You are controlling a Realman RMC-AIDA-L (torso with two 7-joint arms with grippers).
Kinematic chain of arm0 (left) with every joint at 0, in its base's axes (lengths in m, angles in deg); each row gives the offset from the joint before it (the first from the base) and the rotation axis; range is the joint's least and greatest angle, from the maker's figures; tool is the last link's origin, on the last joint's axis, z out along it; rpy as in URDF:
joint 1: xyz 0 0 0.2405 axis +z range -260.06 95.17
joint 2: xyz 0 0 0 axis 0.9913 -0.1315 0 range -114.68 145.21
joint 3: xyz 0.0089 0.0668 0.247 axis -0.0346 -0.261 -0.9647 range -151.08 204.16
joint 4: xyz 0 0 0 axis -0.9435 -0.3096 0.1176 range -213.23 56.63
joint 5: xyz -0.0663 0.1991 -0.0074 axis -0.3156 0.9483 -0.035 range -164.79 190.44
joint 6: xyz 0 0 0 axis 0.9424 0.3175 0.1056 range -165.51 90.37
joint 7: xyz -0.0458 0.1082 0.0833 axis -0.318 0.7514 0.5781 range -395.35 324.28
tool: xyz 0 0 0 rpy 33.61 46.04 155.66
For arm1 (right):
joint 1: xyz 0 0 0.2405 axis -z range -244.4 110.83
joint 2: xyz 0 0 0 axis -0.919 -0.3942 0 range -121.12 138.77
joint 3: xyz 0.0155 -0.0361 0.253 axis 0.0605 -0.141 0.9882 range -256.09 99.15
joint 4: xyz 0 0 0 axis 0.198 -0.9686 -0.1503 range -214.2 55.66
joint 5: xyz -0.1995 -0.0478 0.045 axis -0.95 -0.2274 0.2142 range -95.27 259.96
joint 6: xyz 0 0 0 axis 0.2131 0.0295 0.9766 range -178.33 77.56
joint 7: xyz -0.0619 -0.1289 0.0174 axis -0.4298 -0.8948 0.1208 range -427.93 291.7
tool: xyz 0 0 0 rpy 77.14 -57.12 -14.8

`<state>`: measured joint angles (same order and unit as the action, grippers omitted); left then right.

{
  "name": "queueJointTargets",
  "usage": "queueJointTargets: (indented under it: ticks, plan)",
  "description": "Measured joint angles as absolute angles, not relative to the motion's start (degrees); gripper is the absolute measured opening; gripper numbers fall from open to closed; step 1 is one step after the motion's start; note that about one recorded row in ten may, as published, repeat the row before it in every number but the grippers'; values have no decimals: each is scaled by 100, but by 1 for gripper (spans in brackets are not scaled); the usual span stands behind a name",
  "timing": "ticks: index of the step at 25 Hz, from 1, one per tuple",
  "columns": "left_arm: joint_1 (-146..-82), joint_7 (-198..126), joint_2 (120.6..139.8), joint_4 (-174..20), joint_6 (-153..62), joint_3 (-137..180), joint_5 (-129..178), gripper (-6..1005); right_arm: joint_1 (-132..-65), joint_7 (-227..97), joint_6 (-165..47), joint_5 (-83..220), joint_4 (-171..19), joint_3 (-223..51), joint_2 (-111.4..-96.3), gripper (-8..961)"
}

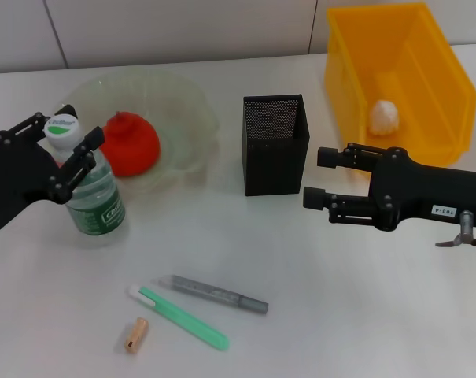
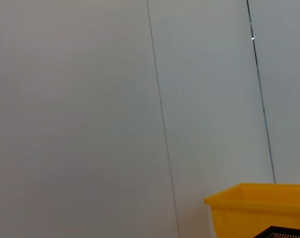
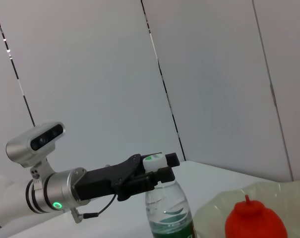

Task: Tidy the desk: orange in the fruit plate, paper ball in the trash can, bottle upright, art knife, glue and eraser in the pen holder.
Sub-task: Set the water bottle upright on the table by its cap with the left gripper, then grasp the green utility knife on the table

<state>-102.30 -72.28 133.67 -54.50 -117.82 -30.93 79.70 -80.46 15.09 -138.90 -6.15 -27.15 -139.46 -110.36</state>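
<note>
The bottle [image 1: 94, 189] stands upright at the table's left, its white cap [image 1: 62, 130] on top. My left gripper [image 1: 74, 132] is shut on the bottle at the neck, as the right wrist view also shows on the bottle [image 3: 167, 213] and left gripper [image 3: 158, 168]. The orange [image 1: 130, 144] lies in the fruit plate [image 1: 192, 106]. The paper ball [image 1: 384, 116] rests inside the trash can [image 1: 438, 87]. Near the front lie a long green stick [image 1: 182, 317], a grey stick [image 1: 218, 294] and the eraser [image 1: 135, 335]. My right gripper [image 1: 322, 178] hangs open and holds nothing, just right of the pen holder [image 1: 274, 146].
The pen holder stands mid-table between the fruit plate and the trash can. The left wrist view shows only wall, the trash can's rim [image 2: 259, 198] and a corner of the pen holder [image 2: 288, 232]. Bare tabletop [image 1: 356, 299] lies at the front right.
</note>
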Motion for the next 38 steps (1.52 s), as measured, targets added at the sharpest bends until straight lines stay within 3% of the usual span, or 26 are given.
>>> queueJointTargets:
  ticks: [32,37,38]
  plan:
    - [-10235,-7025,13382,-5590,-11643,-3045,7974,486,-8049,1540,-13897,-597,-2723,-13947,-11035,773]
    - [-10239,-7054,13383,-5590,-11644,-3021,7973,717,-8049,1570,-13897,-598,-2724,-13946,-11026,773]
    - [-10239,-7054,13383,-5590,-11644,-3021,7973,725,-8049,1570,-13897,-598,-2724,-13946,-11026,773]
